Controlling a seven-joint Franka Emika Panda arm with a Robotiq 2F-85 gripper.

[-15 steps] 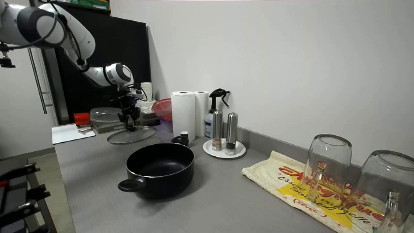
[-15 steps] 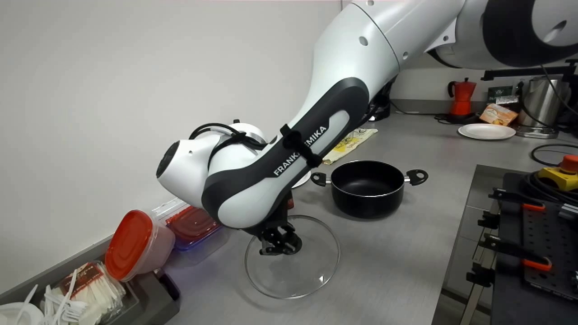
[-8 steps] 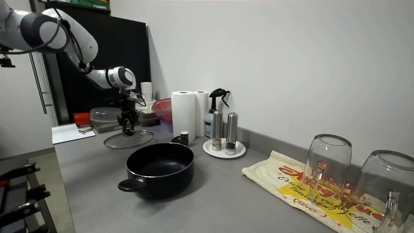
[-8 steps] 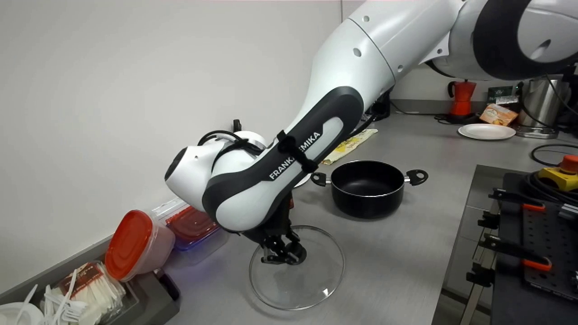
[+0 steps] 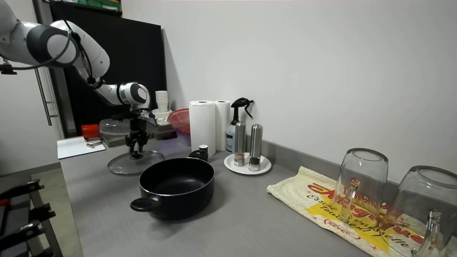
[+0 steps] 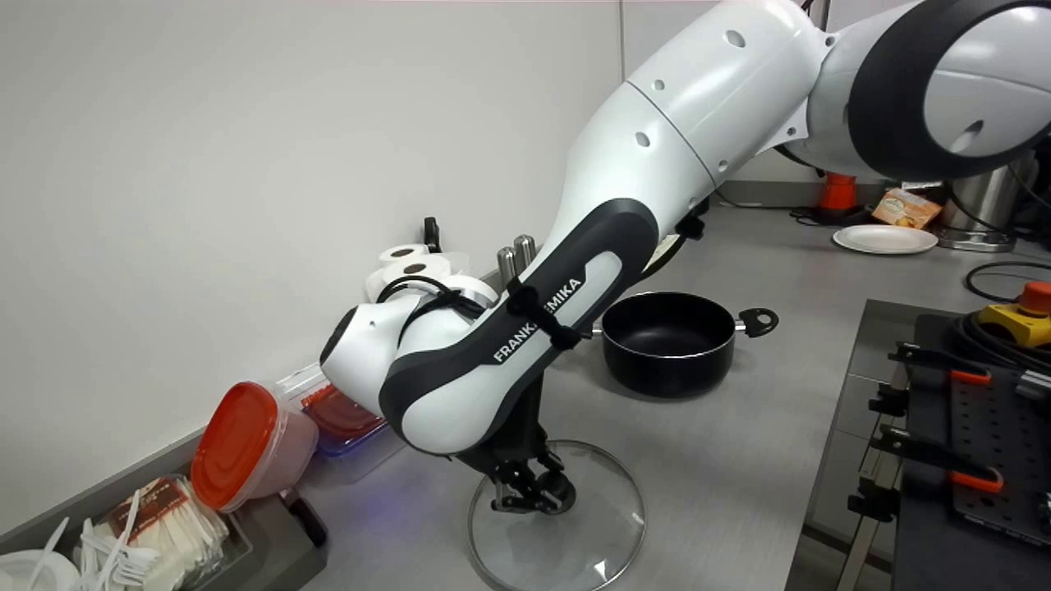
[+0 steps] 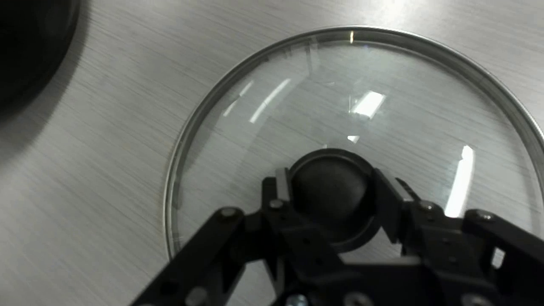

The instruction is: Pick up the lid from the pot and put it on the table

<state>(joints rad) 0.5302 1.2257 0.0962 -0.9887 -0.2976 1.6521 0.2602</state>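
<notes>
The see-through lid [image 5: 121, 166] is at the gripper, left of and behind the pot in an exterior view; it also shows in an exterior view [image 6: 595, 529] and the wrist view [image 7: 246, 148]. My gripper [image 7: 331, 187] is shut on its black centre knob, with a finger on each side; it points down in both exterior views [image 5: 136, 152] [image 6: 534, 497]. The lid lies about level, low at the table [image 5: 242, 225]; I cannot tell whether it touches. The black pot [image 5: 176, 192] stands uncovered and empty on the table; its edge shows in the wrist view [image 7: 34, 51].
Paper towel rolls [image 5: 202, 128], a spray bottle [image 5: 230, 137] and a white plate [image 5: 264, 165] with two mills stand along the wall. Upturned glasses [image 5: 360, 185] stand on a patterned cloth [image 5: 303, 182]. Plastic containers [image 6: 246, 447] and a cutlery tray [image 6: 271, 542] line the wall near the lid.
The gripper and the lid it holds have moved down together, drifting left in an exterior view and right in an exterior view. The grip on the knob looks unchanged. The pot has not moved.
</notes>
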